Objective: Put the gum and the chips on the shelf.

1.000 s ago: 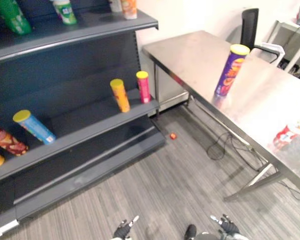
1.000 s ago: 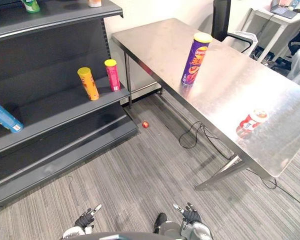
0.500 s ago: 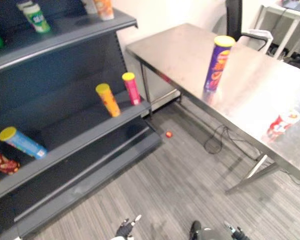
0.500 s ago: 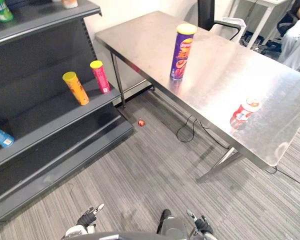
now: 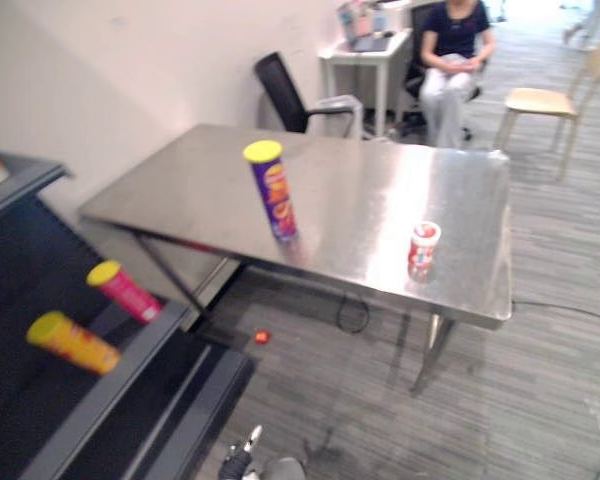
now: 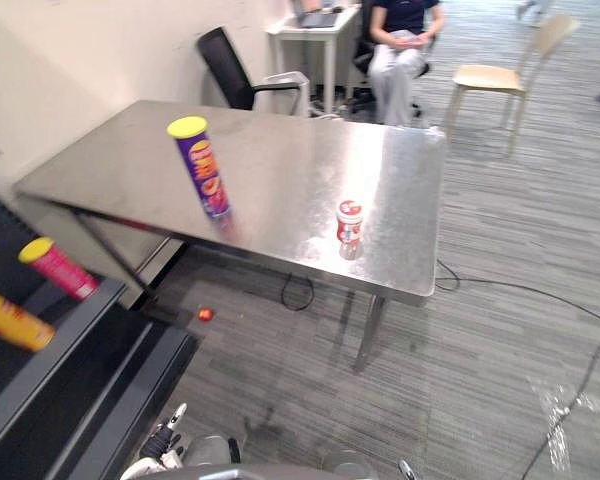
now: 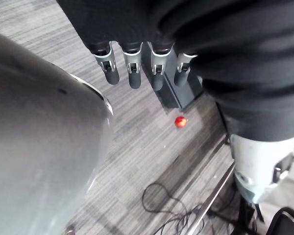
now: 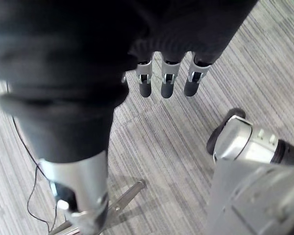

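Observation:
A tall purple chips can [image 5: 272, 190] with a yellow lid stands upright on the steel table [image 5: 380, 180], near its middle. A small red-and-white gum tub [image 5: 423, 246] stands further right, close to the table's front edge. The dark shelf [image 5: 120, 385] is at the lower left. My left hand [image 7: 132, 71] hangs low over the carpet, fingers straight, holding nothing; its tips also show in the eye view [image 5: 238, 462]. My right hand [image 8: 167, 83] hangs the same way over the floor, open and empty. Both hands are far below the table top.
On the shelf stand a pink can [image 5: 125, 292] and an orange-yellow can [image 5: 70, 342]. A small red ball [image 5: 262, 337] lies on the floor under the table. Behind the table are a black chair [image 5: 285, 92], a seated person [image 5: 455, 50] and a wooden chair [image 5: 545, 100].
The camera has swung right: the shelf has slid to the left edge and the table now sits in the middle. The cans and tub have not moved. Both hands stay low.

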Controlling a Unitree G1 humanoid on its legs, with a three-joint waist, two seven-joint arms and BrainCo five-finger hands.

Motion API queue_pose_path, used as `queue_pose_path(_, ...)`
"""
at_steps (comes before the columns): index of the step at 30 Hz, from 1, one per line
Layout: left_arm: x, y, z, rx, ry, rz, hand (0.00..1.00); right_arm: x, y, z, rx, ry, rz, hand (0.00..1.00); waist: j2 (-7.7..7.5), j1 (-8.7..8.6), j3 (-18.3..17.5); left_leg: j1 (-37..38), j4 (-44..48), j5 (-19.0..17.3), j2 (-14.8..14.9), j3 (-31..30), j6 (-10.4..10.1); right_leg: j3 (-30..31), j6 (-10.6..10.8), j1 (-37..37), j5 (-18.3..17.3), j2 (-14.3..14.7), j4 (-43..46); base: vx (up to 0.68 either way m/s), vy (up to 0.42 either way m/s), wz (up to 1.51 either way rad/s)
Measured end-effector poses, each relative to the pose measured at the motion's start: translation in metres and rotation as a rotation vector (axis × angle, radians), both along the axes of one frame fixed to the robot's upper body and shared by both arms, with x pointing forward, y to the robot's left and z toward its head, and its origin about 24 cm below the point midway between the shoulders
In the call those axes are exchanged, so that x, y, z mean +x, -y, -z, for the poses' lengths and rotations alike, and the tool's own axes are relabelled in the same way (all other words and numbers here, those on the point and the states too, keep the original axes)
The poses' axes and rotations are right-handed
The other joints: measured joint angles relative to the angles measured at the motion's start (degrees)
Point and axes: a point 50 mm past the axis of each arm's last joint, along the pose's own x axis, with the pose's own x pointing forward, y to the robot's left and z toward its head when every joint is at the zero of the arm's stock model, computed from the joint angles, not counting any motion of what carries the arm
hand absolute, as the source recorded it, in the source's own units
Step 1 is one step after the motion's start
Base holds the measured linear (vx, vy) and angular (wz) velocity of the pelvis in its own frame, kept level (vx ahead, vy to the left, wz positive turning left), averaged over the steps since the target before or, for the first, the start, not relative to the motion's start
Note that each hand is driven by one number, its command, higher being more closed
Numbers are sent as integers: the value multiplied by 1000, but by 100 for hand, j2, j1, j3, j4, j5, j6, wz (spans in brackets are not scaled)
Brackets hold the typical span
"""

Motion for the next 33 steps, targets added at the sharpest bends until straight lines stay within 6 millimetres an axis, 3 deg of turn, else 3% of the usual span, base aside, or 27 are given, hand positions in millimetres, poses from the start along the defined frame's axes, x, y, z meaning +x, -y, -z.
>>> queue_pose_path(1, -2, 0, 1, -2, -5, 0, 0, 4, -2, 0, 1, 8, -26, 0, 14, -1, -36, 68, -651, 45, -18, -236, 63, 197, 122, -38, -103, -54, 59, 261, 381, -89)
queue_pose_path(2, -7, 4, 2, -13, -21, -3, 0, 2, -2, -1, -4, 7, -36, 0, 91, -9, -165, 187, -1345, 309, -37, -409, 134, 365, 352, -119, -271, -138, 196, 270, 406, -70)
queue_pose_path(3, -9, 5, 3, -17, -25, -4, 0, 0, -1, -1, -6, 3, -34, 0, 132, -14, -200, 220, -1468, 367, -36, -435, 103, 379, 413, -126, -316, -143, 217, 302, 462, -48)
queue_pose_path(4, -11, 3, 3, -14, -34, -6, 0, -5, -4, 1, 6, -10, -26, 0, 55, -32, -326, 299, -1504, 257, -220, -296, -602, 457, 573, -159, -426, -366, 342, 301, 428, -51)
queue_pose_path(5, -17, -2, 4, -3, -52, -10, 0, -8, -11, 3, 33, -20, -22, 0, -69, -4, -494, 343, -1516, 167, -379, 7, -519, 390, 586, -251, -258, -593, 329, 300, 410, -62)
queue_pose_path(8, -22, -7, 6, 17, -94, 35, 0, -9, -19, 4, 61, -14, -2, 0, -202, -29, -681, 604, -1616, 1, -633, 462, -328, 374, 698, -166, 293, -973, -129, 226, 370, -67)
queue_pose_path(12, -26, -3, 8, 22, -130, 115, 0, -5, -16, 4, 56, -7, -1, 0, -130, -2, -794, 995, -2013, -12, -634, 1053, -266, 494, 732, -318, 1023, -987, -403, 98, 217, -86)
queue_pose_path(14, -22, -3, 7, 44, -133, 202, 0, -2, -16, 4, 57, -7, -10, 0, -116, -23, -799, 1063, -2125, 21, -638, 1206, -215, -105, 727, -436, 1282, -1034, -480, 15, 68, -64)
queue_pose_path(15, -20, -2, 7, 51, -132, 239, 0, -3, -14, 5, 55, -20, -24, 0, -103, -14, -792, 1075, -2134, 40, -636, 1247, -188, -936, 671, -453, 1400, -1107, -561, -2, 12, -43)
queue_pose_path(18, -18, -2, 7, 56, -142, 268, 0, -2, -12, 5, 51, -33, -51, 0, -72, 6, -774, 1255, -2278, 75, -731, 1354, -139, -2087, 645, -216, 1440, -1207, -910, -31, -14, -31)
queue_pose_path(22, -17, 0, 8, 52, -144, 285, 0, -1, -9, 4, 46, -39, -73, 0, -46, 31, -744, 1379, -2497, 214, -807, 1356, -163, -2243, 612, -22, 1384, -1212, -1361, -92, -63, -16)
queue_pose_path(24, -15, -1, 7, 53, -141, 286, 0, 1, -10, 4, 47, -34, -74, 0, -163, 43, -668, 1485, -2765, 381, -870, 1378, -184, -2292, 654, -16, 1243, -1236, -1459, -159, -114, -12)
queue_pose_path(26, -16, 5, 8, 34, -143, 287, 0, -1, -2, 3, 29, -42, -73, 0, 14, 14, -592, 1749, -3422, 679, -852, 1307, -253, -2316, 660, -62, 1193, -1112, -1460, -168, -114, -3)
queue_pose_path(33, -18, 1, 8, 37, -143, 257, 0, -14, 8, 2, 11, -61, 7, 0, -58, 18, -612, 1699, -3501, 719, -671, 1198, -315, -2308, 659, 29, 1195, -856, -1791, -44, -55, -9)
